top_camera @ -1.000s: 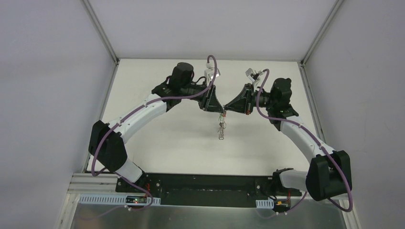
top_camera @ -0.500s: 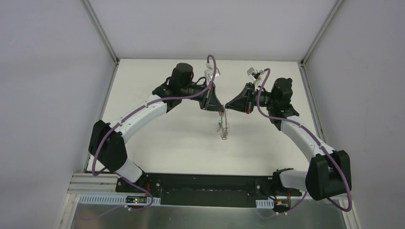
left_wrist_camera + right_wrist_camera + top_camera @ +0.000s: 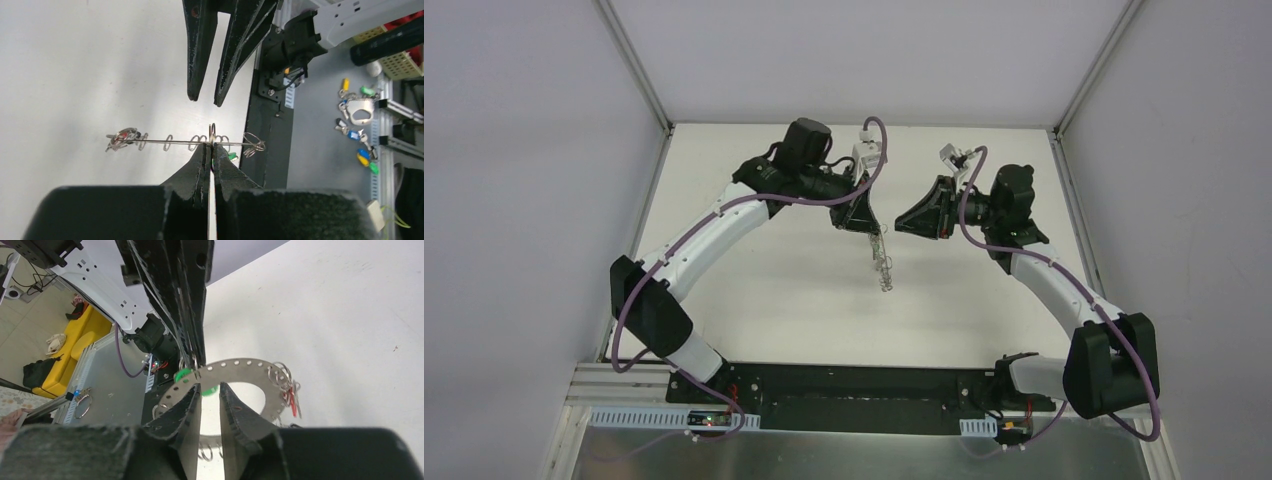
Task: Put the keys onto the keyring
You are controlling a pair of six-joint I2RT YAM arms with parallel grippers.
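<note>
Keyring [image 3: 245, 366] is up in the middle of the workspace, between the two arms, pinched at its rim by the left gripper [image 3: 212, 150], whose fingers are closed on a small wire loop there. A green-headed key [image 3: 182, 376] hangs just beside that pinch. A red-headed key [image 3: 291, 407] sits at the opposite side of the rim among the wire loops [image 3: 280, 372]. The right gripper [image 3: 210, 386] faces the ring from close by but apart from it. Its jaws are parted only narrowly and there is nothing between them.

From where I stand, the weak point looks like that single pinch at the edge. A nudge from the right fingers could swing the ring about the grip or slide it out. The loops are small and crowded, so narrow jaws could snag the wrong one or knock a hung key loose.

From overhead the ring shows edge-on, a thin streak running from the left fingertips toward the near edge of the table [image 3: 774, 290]. Its broad face and wide hole are turned toward the right gripper. How far it hangs above the table I cannot tell.
</note>
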